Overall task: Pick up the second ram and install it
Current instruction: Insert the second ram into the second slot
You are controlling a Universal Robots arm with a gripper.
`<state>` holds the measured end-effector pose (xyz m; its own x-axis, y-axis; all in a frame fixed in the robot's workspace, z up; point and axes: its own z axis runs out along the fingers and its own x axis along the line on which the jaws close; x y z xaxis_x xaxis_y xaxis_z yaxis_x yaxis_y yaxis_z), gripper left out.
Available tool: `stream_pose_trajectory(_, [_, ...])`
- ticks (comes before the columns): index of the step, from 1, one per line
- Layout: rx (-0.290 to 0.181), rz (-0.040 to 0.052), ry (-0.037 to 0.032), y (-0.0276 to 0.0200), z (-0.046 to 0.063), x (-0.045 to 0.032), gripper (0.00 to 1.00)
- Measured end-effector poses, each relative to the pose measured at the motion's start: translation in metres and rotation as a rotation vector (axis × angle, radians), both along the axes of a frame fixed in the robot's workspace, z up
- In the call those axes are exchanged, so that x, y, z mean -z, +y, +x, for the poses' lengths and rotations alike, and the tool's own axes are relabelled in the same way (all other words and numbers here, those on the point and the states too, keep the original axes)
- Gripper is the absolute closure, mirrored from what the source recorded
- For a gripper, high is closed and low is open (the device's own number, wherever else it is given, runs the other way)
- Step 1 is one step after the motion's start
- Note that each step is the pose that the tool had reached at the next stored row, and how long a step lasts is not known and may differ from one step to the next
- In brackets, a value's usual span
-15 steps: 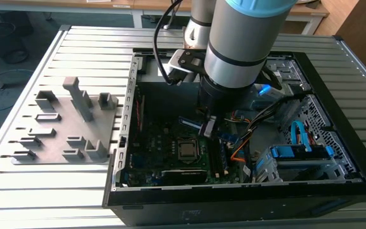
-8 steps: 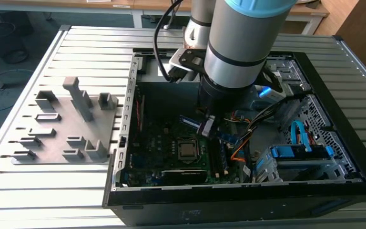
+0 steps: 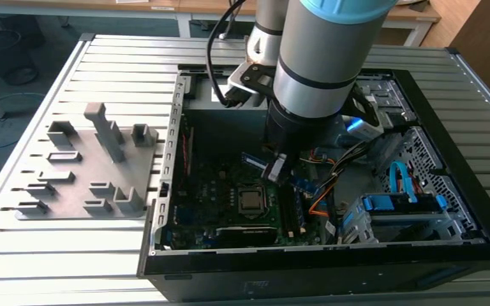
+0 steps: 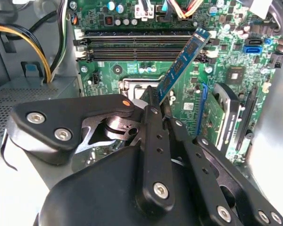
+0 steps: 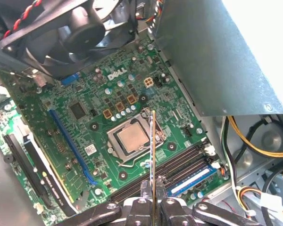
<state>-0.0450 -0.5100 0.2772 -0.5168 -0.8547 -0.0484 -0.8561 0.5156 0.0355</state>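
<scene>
Open PC case (image 3: 313, 271) lies on a slatted metal table (image 3: 100, 70). A grey holder tray (image 3: 83, 191) sits on the table just beside the case, on the exterior view's left. Inside is a green motherboard (image 5: 99, 89) with the CPU socket (image 5: 132, 138) mid-board. Black memory slots (image 4: 141, 46) run along one side of the socket, and a long blue expansion slot (image 5: 68, 141) lies on the other side. A fan (image 5: 80, 33) and a grey metal box (image 5: 217, 52) sit at the board's edges. Yellow and black cables (image 4: 47, 52) run along the case wall near the slots' end, not across the slots. A blue drive caddy (image 3: 402, 205) and blue cables (image 3: 398, 175) sit at the exterior view's right, well apart from the gripper. A blue strip (image 5: 192, 180) in the outermost slot may be the other stick, seated; hard to be sure.

The arm (image 3: 330, 57) stands near-vertical and reaches down into the case, wrist over the middle of the board. Its bulk hides part of the board in the exterior view.

The gripper (image 4: 156, 101) points down at the board. Its fingers (image 4: 156, 136) are drawn together, pinched around the middle of the second ram (image 4: 181, 63). The stick juts out from the fingertips and is in the air above the board, by the CPU socket and the memory slots, not in any slot. In the second wrist view it lies skewed to the slot lines. In the first wrist view it shows edge-on as a thin line beside the socket.
</scene>
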Motion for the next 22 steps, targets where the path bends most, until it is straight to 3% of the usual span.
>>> stream_pose_trajectory(22, [0.159,-0.0003,0.0,0.0,0.0,0.0011,0.86])
